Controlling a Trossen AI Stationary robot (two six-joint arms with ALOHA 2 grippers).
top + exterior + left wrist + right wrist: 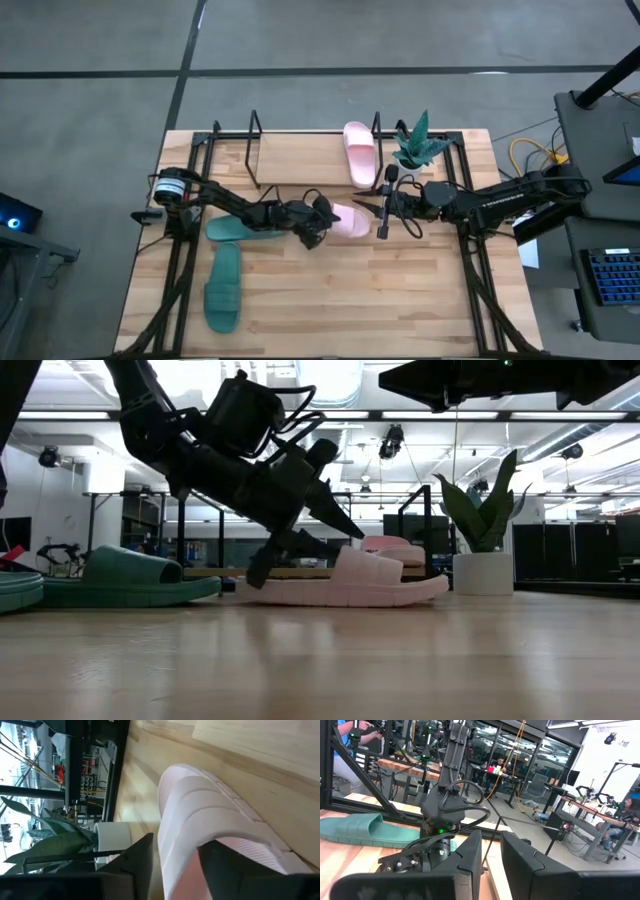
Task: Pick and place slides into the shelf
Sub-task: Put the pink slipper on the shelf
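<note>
Left claw closing around pink slide's strap, grasp step; next, lift to shelf. Right claw near, slightly parted, empty.

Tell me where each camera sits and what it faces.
High: overhead, straight down on the table, both arms, shelf.
Low: table height, facing the pink slide and left arm.
Left wrist: past its fingers, closing around the pink slide.
Right wrist: past its fingers, toward the left arm.
Shared by all but left wrist: green slide.
</note>
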